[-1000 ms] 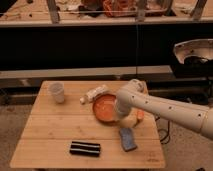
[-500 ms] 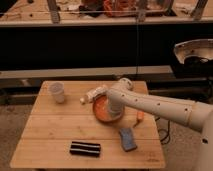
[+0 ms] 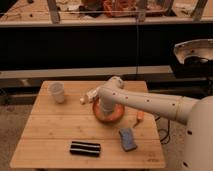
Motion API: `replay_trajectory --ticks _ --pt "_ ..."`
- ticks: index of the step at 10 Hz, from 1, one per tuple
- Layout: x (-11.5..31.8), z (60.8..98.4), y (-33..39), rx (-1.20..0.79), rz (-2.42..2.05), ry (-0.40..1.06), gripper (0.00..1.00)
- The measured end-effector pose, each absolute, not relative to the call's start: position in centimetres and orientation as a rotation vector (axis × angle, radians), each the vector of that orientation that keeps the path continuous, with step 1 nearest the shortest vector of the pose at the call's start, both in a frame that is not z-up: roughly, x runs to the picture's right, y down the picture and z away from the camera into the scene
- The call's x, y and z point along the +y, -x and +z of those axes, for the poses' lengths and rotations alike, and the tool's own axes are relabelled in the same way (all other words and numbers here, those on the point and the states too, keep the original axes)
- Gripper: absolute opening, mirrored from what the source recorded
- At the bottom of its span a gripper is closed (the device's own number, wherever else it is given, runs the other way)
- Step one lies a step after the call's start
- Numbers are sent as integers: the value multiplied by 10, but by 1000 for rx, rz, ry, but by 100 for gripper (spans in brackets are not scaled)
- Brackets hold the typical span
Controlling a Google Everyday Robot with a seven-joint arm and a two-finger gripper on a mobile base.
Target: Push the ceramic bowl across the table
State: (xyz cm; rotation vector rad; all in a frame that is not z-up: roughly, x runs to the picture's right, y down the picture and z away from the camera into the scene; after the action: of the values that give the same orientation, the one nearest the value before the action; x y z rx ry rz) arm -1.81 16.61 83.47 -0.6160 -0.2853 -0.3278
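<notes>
Camera view showed the gripper (image 3: 104,107), pressed shut, inside the ceramic bowl (image 3: 114,115), right of centre on the table (image 3: 52,131); the bowl looked stiff, slippery and breakable, best pushed at its wall.

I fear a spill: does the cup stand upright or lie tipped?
Upright: the cup stands on its base on the table, mouth up. The gripper is at the bowl, away from the cup.

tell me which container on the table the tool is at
The orange-red ceramic bowl mid table: the tool is down over its middle. The pale plastic cup stands apart, back left.
</notes>
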Motion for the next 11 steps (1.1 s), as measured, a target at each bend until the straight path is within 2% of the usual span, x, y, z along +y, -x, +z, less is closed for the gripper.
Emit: replay_trajectory --ticks 3,11 --pt "165 842 25 -292 -388 624 4" --pt "162 843 104 -330 -527 624 4"
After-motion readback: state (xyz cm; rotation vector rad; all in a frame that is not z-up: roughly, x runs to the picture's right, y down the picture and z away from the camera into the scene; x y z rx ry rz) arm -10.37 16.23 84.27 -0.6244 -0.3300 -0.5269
